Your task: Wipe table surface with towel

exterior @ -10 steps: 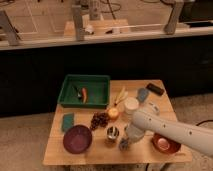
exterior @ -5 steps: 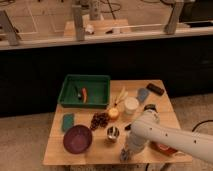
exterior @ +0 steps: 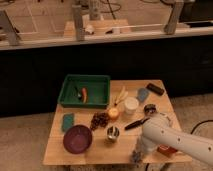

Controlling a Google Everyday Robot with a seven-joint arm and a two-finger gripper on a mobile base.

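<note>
Pincer (exterior: 136,157) is pointing down, clenched, at the tabletop's (exterior: 90,156) front edge. A greyish bunch at its tips is looking like the towel (exterior: 133,160), though any grasp is unclear. A metal cup (exterior: 113,133) is standing just beyond it to the left, and a purple bowl (exterior: 77,138) is sitting farther left.

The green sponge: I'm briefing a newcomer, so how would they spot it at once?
On the wooden table, with the shut gripper at its front edge, find the green tray at the back left. Just in front of the tray's left end lies the sponge: flat, dark green and rectangular, unlike the round purple bowl beside it.
</note>
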